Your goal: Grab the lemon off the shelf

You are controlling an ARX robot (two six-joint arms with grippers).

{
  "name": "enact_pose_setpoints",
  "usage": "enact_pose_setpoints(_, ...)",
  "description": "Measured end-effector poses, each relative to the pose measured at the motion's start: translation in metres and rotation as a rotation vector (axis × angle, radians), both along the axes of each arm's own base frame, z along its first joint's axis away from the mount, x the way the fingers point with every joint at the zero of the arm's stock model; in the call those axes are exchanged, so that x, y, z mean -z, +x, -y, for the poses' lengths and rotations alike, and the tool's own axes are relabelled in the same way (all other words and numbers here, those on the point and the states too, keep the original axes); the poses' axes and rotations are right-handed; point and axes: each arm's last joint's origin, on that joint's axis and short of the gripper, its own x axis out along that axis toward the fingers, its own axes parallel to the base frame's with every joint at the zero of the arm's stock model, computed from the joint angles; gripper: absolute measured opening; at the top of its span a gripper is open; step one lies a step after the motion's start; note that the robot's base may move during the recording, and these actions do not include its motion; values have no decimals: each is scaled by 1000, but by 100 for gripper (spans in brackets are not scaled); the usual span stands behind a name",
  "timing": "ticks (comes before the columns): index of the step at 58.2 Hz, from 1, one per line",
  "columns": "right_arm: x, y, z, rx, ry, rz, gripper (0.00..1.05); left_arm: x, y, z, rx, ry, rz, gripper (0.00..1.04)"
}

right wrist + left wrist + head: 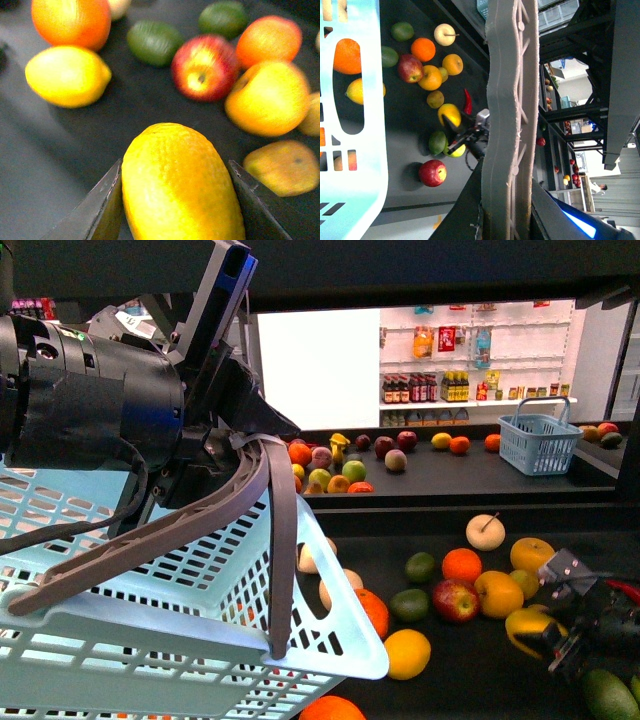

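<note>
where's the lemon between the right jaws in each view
Front view: the lemon, low at far right.
Left wrist view: the lemon, near the picture's middle.
Right wrist view: the lemon, close up between the jaws.
Shared landmark: the red apple, close by in every view.
</note>
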Motion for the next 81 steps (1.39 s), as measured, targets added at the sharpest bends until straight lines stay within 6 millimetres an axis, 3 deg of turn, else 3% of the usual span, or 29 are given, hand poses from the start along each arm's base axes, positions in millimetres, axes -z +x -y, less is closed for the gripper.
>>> enact_pose_setpoints(9,-72,-20,-8,7,91,95,54,0,0,0,0,0,0,12)
enact_pose_setpoints(15,-121,-40,-25,-23,190,123,54,0,0,0,0,0,0,12)
enact_pose_setpoints(20,-148,-54,-45,-74,257,123,54,0,0,0,0,0,0,12)
enact_pose_setpoints(30,-177,-78,-92,-215,351,81,54,0,0,0,0,0,0,12)
enact_pose_setpoints(39,-187,-94,-138,-326,411,29,54,0,0,0,0,0,0,12)
enact_pose_setpoints(54,-181,-112,-197,-444,453,-54,54,0,0,0,0,0,0,12)
enact_pose_setpoints(65,-177,-118,-224,-471,450,-72,54,0,0,0,0,0,0,12)
enact_pose_setpoints(81,-148,-117,-251,-468,437,-145,54,0,0,0,-1,0,0,12)
